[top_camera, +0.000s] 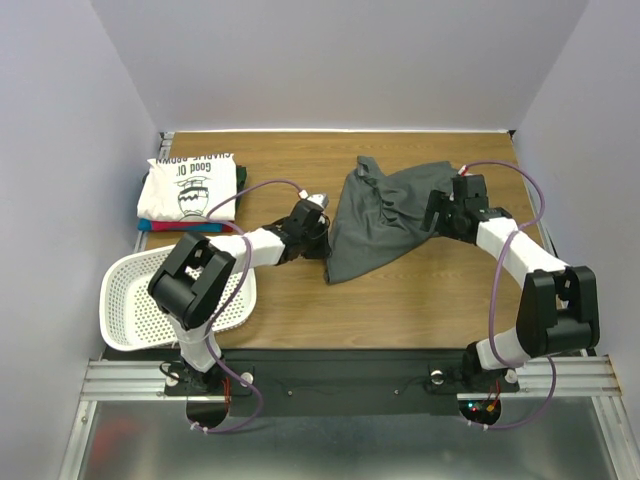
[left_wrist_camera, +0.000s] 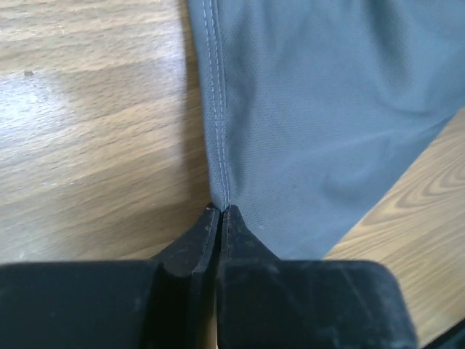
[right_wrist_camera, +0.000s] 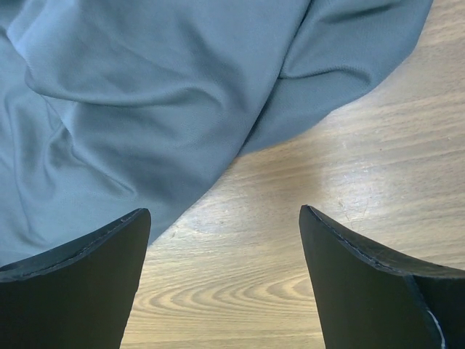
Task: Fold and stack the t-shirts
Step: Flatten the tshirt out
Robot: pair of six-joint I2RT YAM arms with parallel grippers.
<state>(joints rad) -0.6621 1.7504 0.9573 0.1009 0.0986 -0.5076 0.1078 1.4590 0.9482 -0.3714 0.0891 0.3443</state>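
Note:
A dark charcoal-grey t-shirt lies crumpled on the wooden table, centre to right. My left gripper is shut on its stitched left edge; in the left wrist view the hem runs straight into the closed jaws of the left gripper. My right gripper is open and empty at the shirt's right side; in the right wrist view the right gripper hovers over bare wood just beside the cloth. A folded white t-shirt with a dark print tops a stack at the back left, with red and blue edges beneath.
A white perforated basket sits at the front left, beside the left arm's base. The table's back edge meets the wall behind the shirt. Bare wood shows in front of the shirt.

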